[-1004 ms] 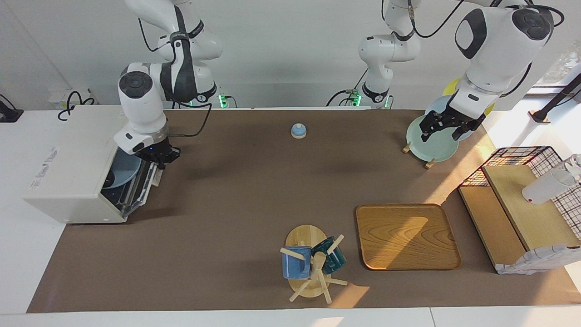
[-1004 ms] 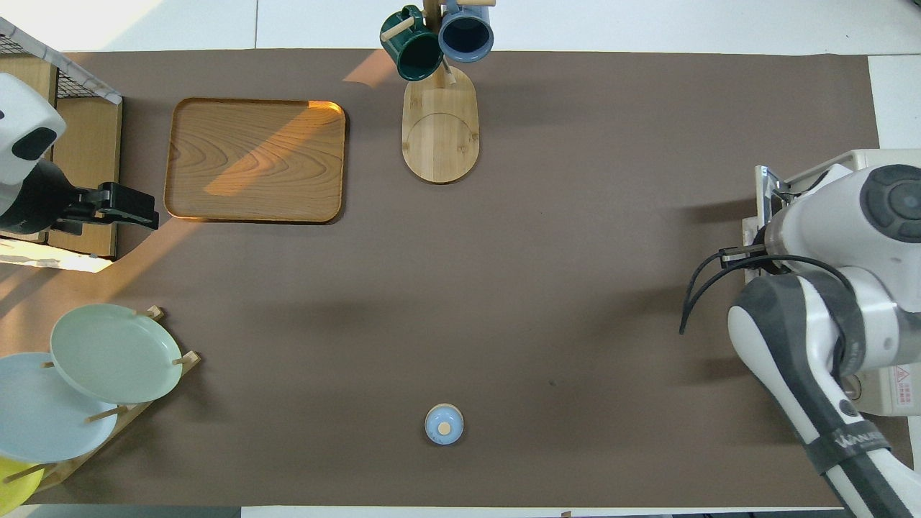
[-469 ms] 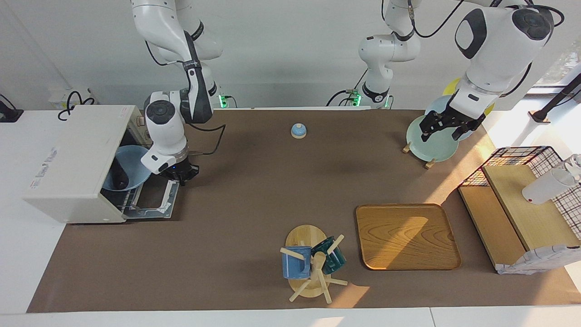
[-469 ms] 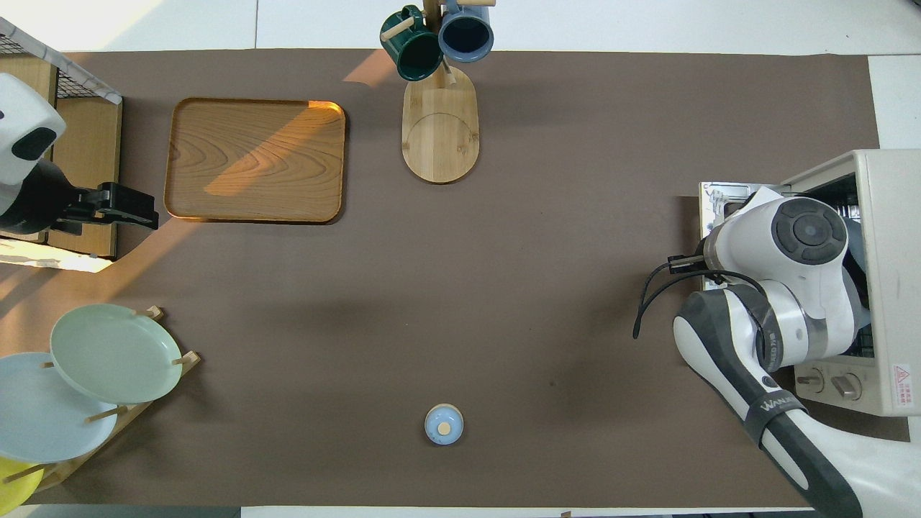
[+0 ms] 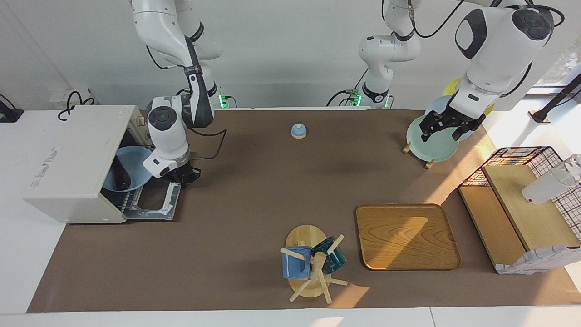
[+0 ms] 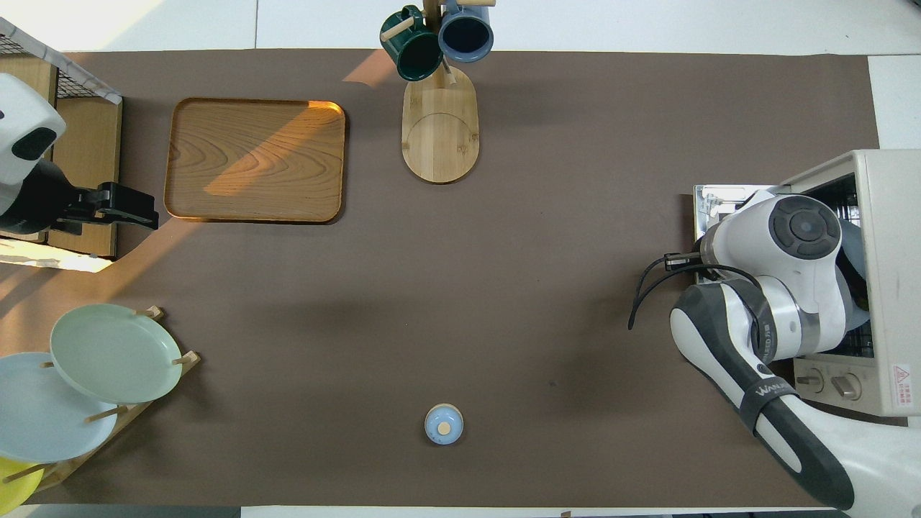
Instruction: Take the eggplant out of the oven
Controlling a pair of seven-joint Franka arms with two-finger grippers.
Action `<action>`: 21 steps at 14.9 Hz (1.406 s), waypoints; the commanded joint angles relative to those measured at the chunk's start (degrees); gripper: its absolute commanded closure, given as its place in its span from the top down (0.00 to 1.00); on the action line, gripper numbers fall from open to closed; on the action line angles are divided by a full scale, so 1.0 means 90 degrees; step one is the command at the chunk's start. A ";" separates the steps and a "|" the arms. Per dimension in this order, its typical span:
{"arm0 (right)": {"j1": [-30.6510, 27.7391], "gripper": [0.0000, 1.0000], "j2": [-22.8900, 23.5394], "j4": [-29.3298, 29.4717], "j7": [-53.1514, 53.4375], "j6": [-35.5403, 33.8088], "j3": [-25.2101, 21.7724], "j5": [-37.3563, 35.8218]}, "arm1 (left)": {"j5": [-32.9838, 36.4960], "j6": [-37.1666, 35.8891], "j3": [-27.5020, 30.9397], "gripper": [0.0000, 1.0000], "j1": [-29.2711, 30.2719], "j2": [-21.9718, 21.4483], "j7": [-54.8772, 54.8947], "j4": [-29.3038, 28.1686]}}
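Observation:
The off-white oven (image 5: 68, 163) stands at the right arm's end of the table, and it also shows in the overhead view (image 6: 888, 237). Its glass door (image 5: 152, 202) lies fully down on the table. Inside, the dark eggplant (image 5: 120, 175) lies on a light blue plate (image 5: 136, 163). My right gripper (image 5: 182, 175) is low at the outer edge of the door, at the corner nearer to the robots. In the overhead view the right arm's wrist hides it. My left gripper (image 5: 442, 135) is open and empty high up near the wooden shelves, where the arm waits.
A small blue bell (image 5: 298, 131) sits near the robots at mid table. A rack with plates (image 5: 431, 145), a wooden tray (image 5: 407, 236), a mug tree (image 5: 313, 263) and a wire basket with wooden shelves (image 5: 522, 204) fill the left arm's end.
The oven door has swung from partly open to flat on the table. My right gripper moved down and away from the oven with the door's edge. The left arm has not moved.

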 commanded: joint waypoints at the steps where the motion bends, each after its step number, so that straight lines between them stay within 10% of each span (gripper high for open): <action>1: 0.0034 0.79 -0.0068 0.0255 -0.0014 -0.0326 -0.0100 0.0146 | 0.0090 0.0048 -0.0010 1.00 0.0035 -0.0163 0.0043 -0.0163; 2: 0.0034 0.90 -0.0165 0.0440 -0.0024 -0.0618 -0.0003 0.0146 | 0.0090 0.0048 -0.0010 1.00 0.0035 -0.0163 0.0043 -0.0163; 7: 0.0024 0.84 -0.0438 0.1252 -0.0014 -0.2104 0.0164 0.0039 | 0.0090 0.0048 -0.0010 1.00 0.0035 -0.0163 0.0043 -0.0163; 21: -0.0649 0.69 -0.0800 0.0326 -0.0542 -0.1697 0.0125 -0.0499 | 0.0090 0.0048 -0.0010 1.00 0.0035 -0.0163 0.0043 -0.0163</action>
